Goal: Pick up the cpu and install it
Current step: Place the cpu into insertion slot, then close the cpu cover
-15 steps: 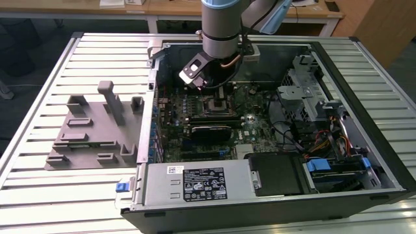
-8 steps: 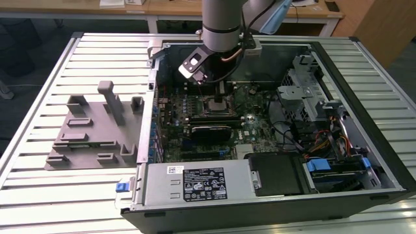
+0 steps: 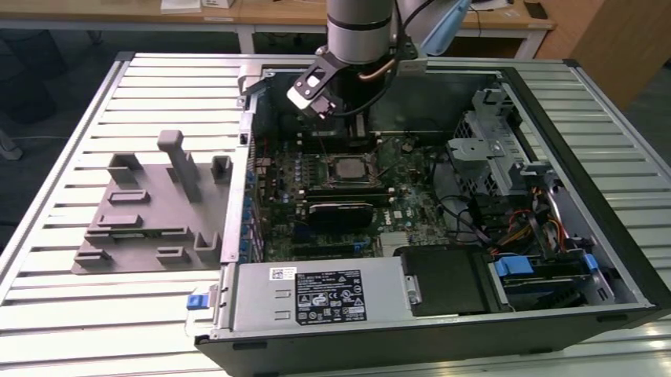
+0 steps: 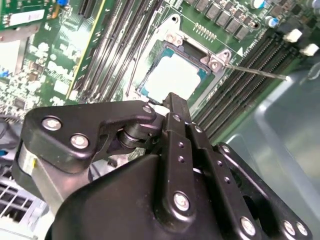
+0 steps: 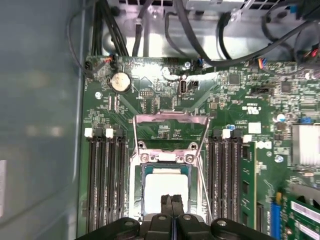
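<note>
The cpu point(image 3: 346, 168), a small square chip with a pale silver top, lies flat in its socket in the middle of the green motherboard point(image 3: 404, 208) inside the open computer case. It shows in both wrist views point(image 4: 172, 77) point(image 5: 161, 185). The socket's metal load plate point(image 5: 170, 120) is folded back and its thin lever point(image 4: 255, 71) sticks out to one side. My gripper point(image 3: 350, 128) hangs just above the chip's edge. Its two black fingertips are pressed together in both wrist views point(image 4: 174, 101) point(image 5: 171, 201), with nothing between them.
A grey plastic holder fixture point(image 3: 147, 212) stands on the slatted table at the exterior view's left. Inside the case are memory slots point(image 5: 105, 185), a black module point(image 3: 341, 210), the power supply point(image 3: 314, 294), a drive cage point(image 3: 498, 153) and cable bundles point(image 5: 210, 45).
</note>
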Motion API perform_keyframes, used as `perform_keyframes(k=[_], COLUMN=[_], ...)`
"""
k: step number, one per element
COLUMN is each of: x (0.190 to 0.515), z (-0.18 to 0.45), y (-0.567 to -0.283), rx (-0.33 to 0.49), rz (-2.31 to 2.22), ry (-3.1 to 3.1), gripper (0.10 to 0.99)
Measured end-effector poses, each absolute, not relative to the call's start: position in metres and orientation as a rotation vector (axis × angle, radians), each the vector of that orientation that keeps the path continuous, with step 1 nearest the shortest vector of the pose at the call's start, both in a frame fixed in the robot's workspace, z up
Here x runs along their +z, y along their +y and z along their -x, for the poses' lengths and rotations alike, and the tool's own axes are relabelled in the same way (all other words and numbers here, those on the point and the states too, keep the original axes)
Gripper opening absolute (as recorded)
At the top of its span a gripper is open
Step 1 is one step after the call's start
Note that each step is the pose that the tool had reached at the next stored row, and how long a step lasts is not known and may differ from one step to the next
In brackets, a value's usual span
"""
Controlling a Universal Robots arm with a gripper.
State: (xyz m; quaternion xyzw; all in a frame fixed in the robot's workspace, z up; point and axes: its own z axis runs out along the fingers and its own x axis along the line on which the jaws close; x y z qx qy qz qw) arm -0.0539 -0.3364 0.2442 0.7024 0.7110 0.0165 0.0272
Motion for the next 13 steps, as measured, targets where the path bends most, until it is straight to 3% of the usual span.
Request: perform_keyframes(k=[13], x=[0.2477], z=[0.054], y=[-0.3364], rx=[0.053], rz=[-2.169], ry=[2.195], gripper=[0.106])
